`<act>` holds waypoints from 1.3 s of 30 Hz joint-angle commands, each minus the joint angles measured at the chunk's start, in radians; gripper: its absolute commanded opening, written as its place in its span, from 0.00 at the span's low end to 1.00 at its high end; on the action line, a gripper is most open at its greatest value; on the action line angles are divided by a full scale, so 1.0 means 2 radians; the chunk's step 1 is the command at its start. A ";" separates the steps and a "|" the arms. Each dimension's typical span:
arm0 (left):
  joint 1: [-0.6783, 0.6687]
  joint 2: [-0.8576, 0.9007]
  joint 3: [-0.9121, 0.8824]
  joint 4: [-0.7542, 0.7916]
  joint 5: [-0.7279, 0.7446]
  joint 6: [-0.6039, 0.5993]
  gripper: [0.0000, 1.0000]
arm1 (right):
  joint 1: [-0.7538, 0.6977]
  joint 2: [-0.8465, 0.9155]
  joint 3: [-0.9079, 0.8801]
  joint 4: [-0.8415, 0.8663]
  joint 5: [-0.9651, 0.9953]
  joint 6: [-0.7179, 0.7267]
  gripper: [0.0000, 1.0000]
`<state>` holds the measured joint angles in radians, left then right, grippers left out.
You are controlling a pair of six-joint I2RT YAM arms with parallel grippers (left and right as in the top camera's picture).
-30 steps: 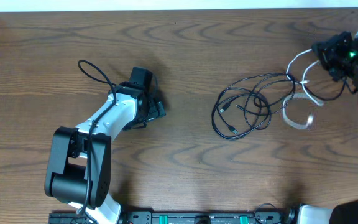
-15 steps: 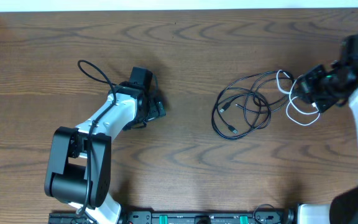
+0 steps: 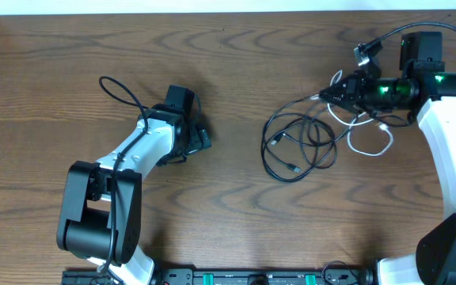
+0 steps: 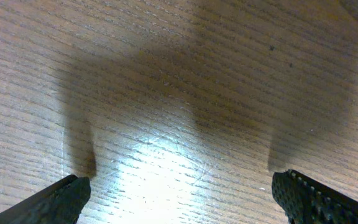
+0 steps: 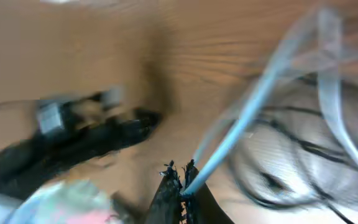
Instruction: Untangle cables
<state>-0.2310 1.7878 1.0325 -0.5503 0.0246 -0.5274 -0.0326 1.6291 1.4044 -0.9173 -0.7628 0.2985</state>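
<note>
The black cables [image 3: 295, 142] lie in tangled coils on the table right of centre. The white cable [image 3: 368, 134] loops through their right side. My right gripper [image 3: 340, 92] is above the coils' upper right edge, shut on the white cable [image 5: 253, 106], which runs up and right from the closed jaws [image 5: 182, 180] in the blurred right wrist view; black loops [image 5: 303, 162] show beneath. My left gripper [image 3: 198, 136] is far to the left, open and empty over bare wood; its fingertips [image 4: 179, 196] stand wide apart.
The wooden table [image 3: 228, 214] fills the view. A thicker black wire [image 3: 121, 93] fixed to the left arm arcs over the table at upper left. The table's far edge [image 3: 212, 11] runs along the top.
My right gripper has swung from the far right edge leftward over the coils, dragging the white cable with it. The black coils shifted slightly left. The left arm has not moved.
</note>
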 commanded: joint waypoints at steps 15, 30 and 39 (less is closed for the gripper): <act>-0.001 0.002 0.008 -0.001 -0.003 -0.001 1.00 | 0.053 0.090 -0.001 -0.144 0.254 0.097 0.01; -0.001 0.002 0.008 -0.001 -0.003 -0.001 1.00 | 0.082 -0.122 0.093 -0.129 0.168 0.041 0.01; -0.001 0.002 0.008 -0.001 -0.003 -0.001 1.00 | 0.090 -0.072 0.062 -0.127 0.257 0.086 0.52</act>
<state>-0.2310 1.7878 1.0325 -0.5499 0.0242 -0.5270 0.1341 1.4277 1.5635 -1.1694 -0.3031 0.4110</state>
